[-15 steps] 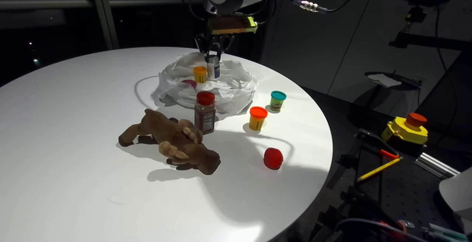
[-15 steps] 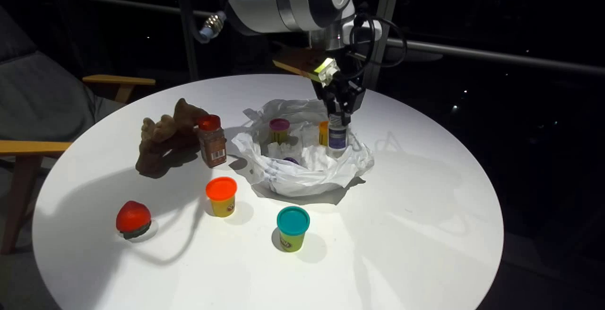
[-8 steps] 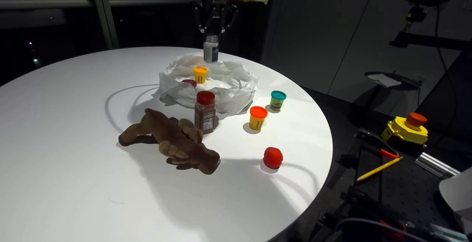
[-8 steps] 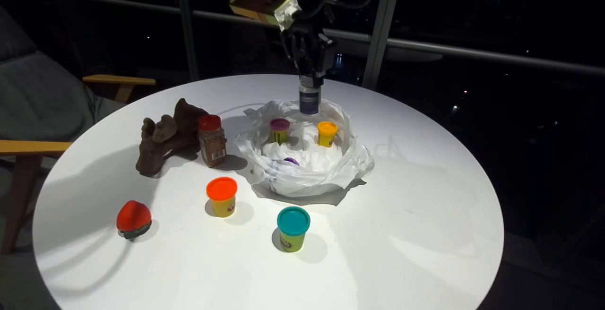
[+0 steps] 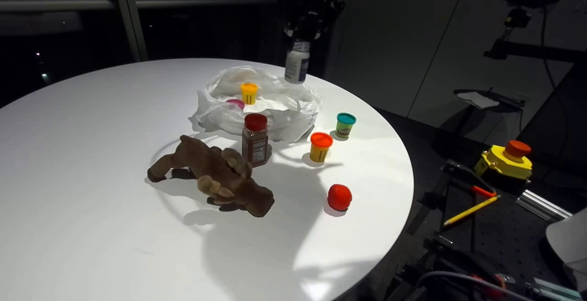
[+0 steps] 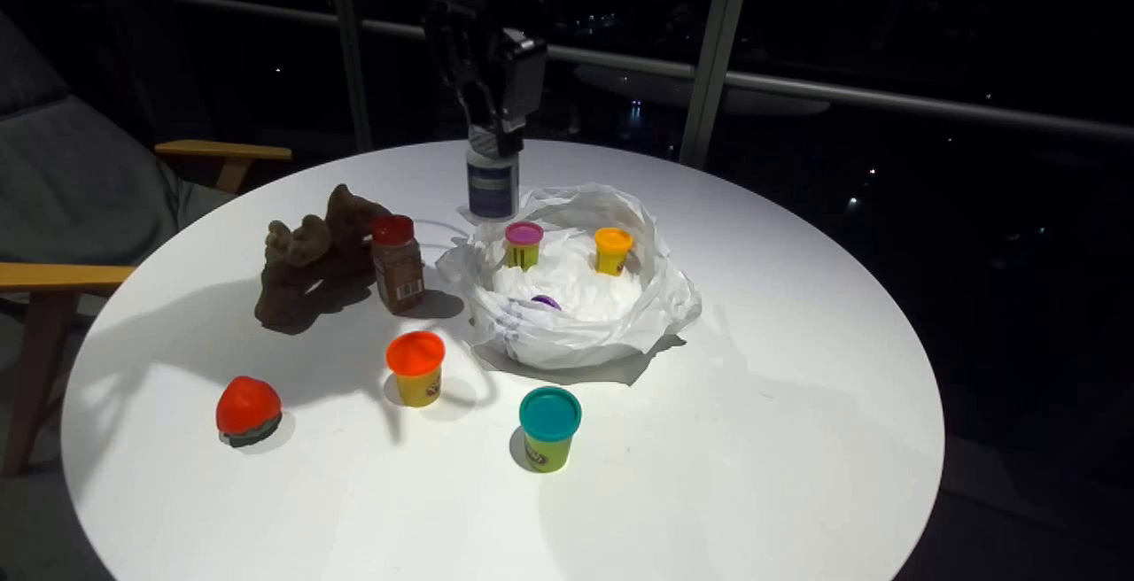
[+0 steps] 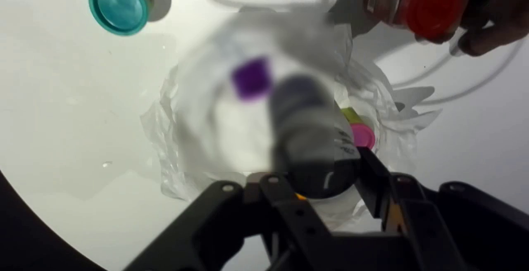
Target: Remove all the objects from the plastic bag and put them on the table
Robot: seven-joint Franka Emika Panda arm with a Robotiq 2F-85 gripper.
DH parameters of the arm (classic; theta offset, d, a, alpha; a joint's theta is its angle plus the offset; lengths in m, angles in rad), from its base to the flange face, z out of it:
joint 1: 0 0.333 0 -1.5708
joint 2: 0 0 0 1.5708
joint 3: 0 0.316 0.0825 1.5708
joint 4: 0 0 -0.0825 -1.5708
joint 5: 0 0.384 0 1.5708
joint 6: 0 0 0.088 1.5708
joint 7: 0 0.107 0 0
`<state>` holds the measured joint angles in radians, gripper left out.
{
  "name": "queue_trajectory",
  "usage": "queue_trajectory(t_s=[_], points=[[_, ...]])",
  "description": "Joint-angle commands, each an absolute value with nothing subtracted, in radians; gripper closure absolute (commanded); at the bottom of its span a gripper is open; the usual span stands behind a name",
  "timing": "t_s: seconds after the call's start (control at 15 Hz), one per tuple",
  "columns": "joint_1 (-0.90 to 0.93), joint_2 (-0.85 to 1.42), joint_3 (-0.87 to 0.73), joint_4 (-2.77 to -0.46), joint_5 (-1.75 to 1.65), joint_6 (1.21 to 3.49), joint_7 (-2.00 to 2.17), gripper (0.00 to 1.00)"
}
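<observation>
we have the white bottle [image 6: 493, 187] hanging directly below the tool [image 6: 494, 138], which is clamped on its upper end, so its long axis runs on from the tool, near upright; in an exterior view the white bottle [image 5: 297, 67] leans slightly. its base is clear of the surface [image 6: 797, 368], and both exterior views line it up with the rim of the plastic bag [image 6: 576, 342]; we cannot tell whether it hangs over the opening or past it. that relation, we judge, decides the next move: carry it sideways off the plastic bag, then lower it straight, base first. a low path could catch the rim or the pink-lidded jar [image 6: 523, 246], which stands inside with the yellow-orange-lidded jar [image 6: 612, 251] and a purple piece [image 6: 545, 302]. near the brown plush [image 6: 314, 249] and the red-capped bottle [image 6: 399, 269] just beside it, room looks tight. the orange-lidded jar [image 6: 416, 368], the teal-lidded jar [image 6: 549, 429] and the red fruit-like thing [image 6: 249, 409] sit apart from one another, leaving gaps we could use. the widest stretch seems to run from the plastic bag to the rounded edge, on the side away from the brown plush; there we would stay well inside the edge.
</observation>
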<state>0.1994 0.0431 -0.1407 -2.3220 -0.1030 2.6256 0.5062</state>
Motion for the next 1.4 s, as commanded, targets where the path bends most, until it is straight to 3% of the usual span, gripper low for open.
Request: queue_trajectory(t_s=[0.0,0.33,0.4,0.93,1.33], points=[[0.123,-0.154,-0.069,-2.58,-0.068,2.709,0.467,0.81],[0.056,-0.298,-0.051,-2.841,0.011,2.823,0.333,0.81],[0.076,-0.208,-0.074,-2.756,0.077,2.794,0.254,0.81],[0.066,-0.028,-0.086,-2.773,0.241,2.862,-0.056,0.81],[0.062,0.127,-0.06,-2.77,0.22,3.099,-0.121,0.81]])
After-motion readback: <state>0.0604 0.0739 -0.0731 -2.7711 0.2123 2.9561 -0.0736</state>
